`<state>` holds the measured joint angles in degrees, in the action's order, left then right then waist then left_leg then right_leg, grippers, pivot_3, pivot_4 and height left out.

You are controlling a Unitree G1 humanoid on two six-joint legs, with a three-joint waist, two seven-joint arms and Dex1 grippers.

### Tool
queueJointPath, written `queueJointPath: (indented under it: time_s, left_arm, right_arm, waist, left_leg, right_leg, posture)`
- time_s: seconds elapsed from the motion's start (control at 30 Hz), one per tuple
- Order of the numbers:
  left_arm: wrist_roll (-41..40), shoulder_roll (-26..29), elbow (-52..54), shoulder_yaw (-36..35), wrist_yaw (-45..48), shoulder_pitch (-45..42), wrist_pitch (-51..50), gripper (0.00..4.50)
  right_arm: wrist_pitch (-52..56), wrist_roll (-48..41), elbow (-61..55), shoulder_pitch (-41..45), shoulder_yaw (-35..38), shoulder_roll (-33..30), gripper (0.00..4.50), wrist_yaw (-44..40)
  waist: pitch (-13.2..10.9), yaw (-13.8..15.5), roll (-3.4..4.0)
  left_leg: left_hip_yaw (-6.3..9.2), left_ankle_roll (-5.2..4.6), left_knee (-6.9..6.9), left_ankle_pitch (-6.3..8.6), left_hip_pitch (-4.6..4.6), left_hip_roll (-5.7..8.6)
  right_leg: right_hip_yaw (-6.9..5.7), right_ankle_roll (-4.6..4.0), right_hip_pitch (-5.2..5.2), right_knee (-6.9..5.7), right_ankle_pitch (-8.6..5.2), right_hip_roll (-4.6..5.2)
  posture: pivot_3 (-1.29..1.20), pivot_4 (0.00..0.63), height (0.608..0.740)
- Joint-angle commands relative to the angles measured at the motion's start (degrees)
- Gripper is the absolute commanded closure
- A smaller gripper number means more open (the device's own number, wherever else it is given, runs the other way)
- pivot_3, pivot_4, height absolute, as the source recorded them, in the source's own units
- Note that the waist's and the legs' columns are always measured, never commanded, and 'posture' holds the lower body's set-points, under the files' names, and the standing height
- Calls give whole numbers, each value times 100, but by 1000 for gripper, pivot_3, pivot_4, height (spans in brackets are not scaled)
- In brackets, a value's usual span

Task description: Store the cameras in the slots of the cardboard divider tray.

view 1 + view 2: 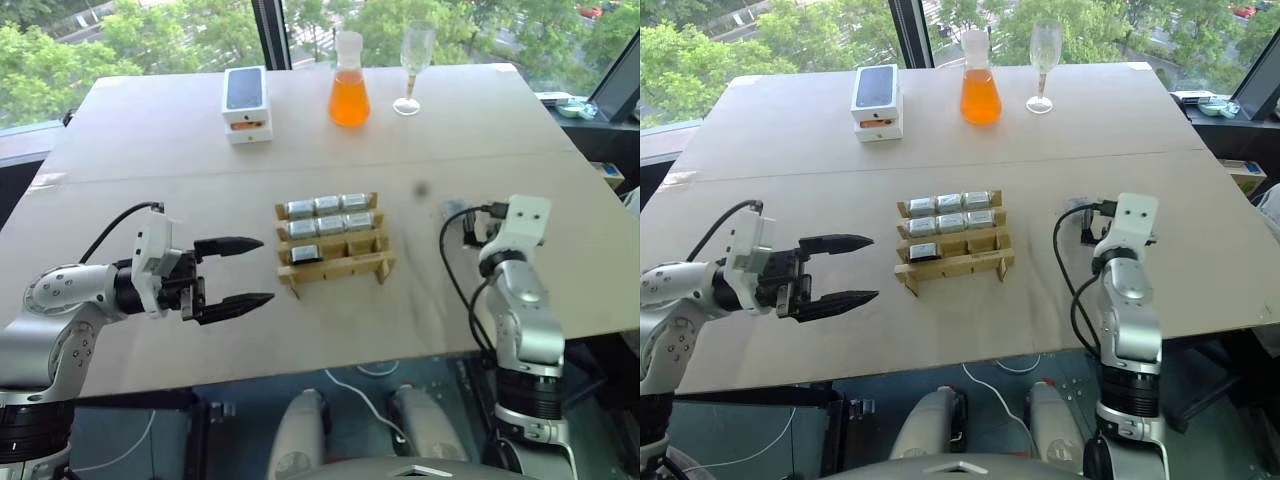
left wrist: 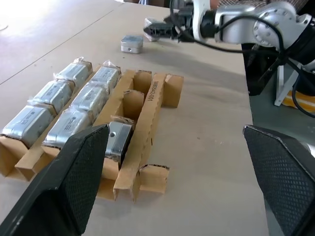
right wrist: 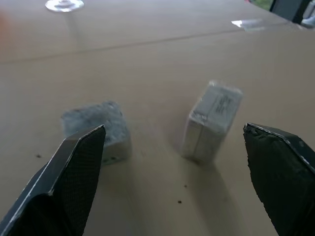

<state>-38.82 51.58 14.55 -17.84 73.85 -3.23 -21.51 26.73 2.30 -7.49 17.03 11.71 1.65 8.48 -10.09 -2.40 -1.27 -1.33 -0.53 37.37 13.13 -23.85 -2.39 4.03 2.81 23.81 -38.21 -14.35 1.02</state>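
The tan corrugated cardboard divider tray (image 1: 333,244), a grid of interlocking slats in three rows, sits on the pale matte bench (image 1: 180,150) just ahead of the left end effector's (image 1: 237,272) fingertips, between the two arms. Seven small silver-grey boxy metal cameras (image 1: 328,205) with shiny wrapped faces lie in its slots: three in the row farthest from the robot, three in the middle row, and one (image 2: 118,139) in the near row, at the end closest to the left end effector. The other near-row slots hold nothing.

The left end effector is released, its two black tapered textured fingers spread wide and pointing across at the tray, touching nothing. The right end effector (image 3: 174,162) is likewise released, fingers wide apart. Just beyond its fingertips two loose cameras rest on the bench, apart from each other: a squat grey block (image 3: 101,129) and a taller block (image 3: 211,120) standing on end, slightly tilted.

Far beyond both end effectors stand a white phone box with glossy black top (image 1: 247,103), a conical glass flask of orange liquid (image 1: 349,80) and a clear stemmed glass (image 1: 413,66).
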Motion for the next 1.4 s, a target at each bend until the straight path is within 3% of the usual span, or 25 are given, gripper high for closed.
queueJointPath:
  time_s: [0.03, 0.57, 0.67, 0.8, 0.83, 0.87, 0.93, 1.0, 1.13, 1.23, 1.33, 1.4]
  left_arm:
    - [-45, 91, 84, -219, 33, -12, 89, 0]
    - [-6, 24, 30, -245, -57, -150, 246, 0]
    - [8, 27, -6, -238, -51, -179, 263, 0]
    - [26, 4, -23, -193, -64, -207, 296, 0]
    - [29, -3, -28, -180, -71, -212, 299, 0]
    - [35, -11, -31, -170, -75, -212, 306, 0]
    - [44, -23, -26, -166, -83, -188, 315, 0]
    - [47, -27, -10, -183, -91, -149, 317, 0]
    - [56, -3, -18, -278, -103, -59, 324, 0]
    - [61, 1, -25, -286, -110, -38, 333, 0]
    - [6, -16, 110, -438, -157, 179, 298, 0]
    - [-19, -7, 227, -565, -187, 403, 256, 0]
  right_arm:
    - [-371, -35, 169, 288, 107, 24, 61, 299]
    - [-1312, -511, 1661, 1029, 541, -7, 61, 813]
    - [-1495, -445, 1748, 1030, 458, -86, 1419, 818]
    - [-1631, -347, 1773, 970, 354, -190, 2755, 822]
    - [-1676, -317, 1784, 962, 325, -233, 3405, 808]
    - [-1717, -273, 1780, 951, 283, -284, 3667, 787]
    - [-1782, -166, 1607, 972, 82, -442, 3683, 567]
    - [-1796, -344, 1378, 1081, -87, -540, 3683, 115]
    - [-1441, -1747, 920, 1617, -451, -886, 3683, -2212]
    - [-1302, -2259, 941, 1844, -708, -1184, 3683, -3470]
    - [-1649, -2543, 1258, 2186, -1378, -1696, 3683, -5694]
    - [-1798, -2684, 1578, 2429, -1628, -1825, 3683, -6674]
  waist:
    - [0, -9, 0]
    - [0, -25, 0]
    - [0, -25, 0]
    - [0, -25, 0]
    - [0, -25, 0]
    - [0, -25, 0]
    - [-1, -26, 2]
    - [-2, -25, 3]
    - [-3, -95, 4]
    - [-3, -122, 4]
    - [-4, -102, 5]
    - [-4, -110, 5]
  left_leg:
    - [1, 0, 0, 0, 0, 0]
    - [2, 0, -2, 0, 0, -4]
    - [2, 0, -3, 0, 0, -4]
    - [2, 0, -2, 0, 0, -4]
    - [2, 0, -2, 0, 0, -4]
    - [2, 0, -3, 0, 0, -4]
    - [2, 0, -3, 0, 0, -4]
    - [1, 0, -3, 0, 0, -3]
    - [3, -1, -2, 0, 1, -6]
    - [9, -2, -2, 0, 3, -12]
    - [10, -2, -3, 0, 2, -13]
    - [8, -2, -5, 1, 1, -14]
  right_leg:
    - [0, 0, 0, 2, 0, 0]
    - [-3, 1, -1, 2, 1, -5]
    - [-3, 1, -1, 2, 1, -5]
    - [-2, 1, -1, 2, 1, -4]
    - [-2, 1, -1, 2, 1, -5]
    - [-2, 1, -1, 2, 1, -5]
    - [-2, 1, -1, 2, 1, -6]
    - [-1, 1, 0, 2, 1, -5]
    - [1, 2, 0, 1, 2, -6]
    - [-7, 2, -2, -2, 2, -10]
    - [-19, 1, -6, 0, 1, -9]
    - [-19, 1, -6, 7, 1, -6]
  posture:
    - [0, 150, 740]
    - [0, 150, 740]
    - [0, 150, 740]
    - [0, 150, 740]
    - [0, 150, 740]
    - [0, 150, 740]
    - [0, 150, 740]
    - [0, 150, 740]
    - [0, 150, 740]
    - [0, 150, 740]
    - [0, 150, 740]
    - [0, 150, 740]
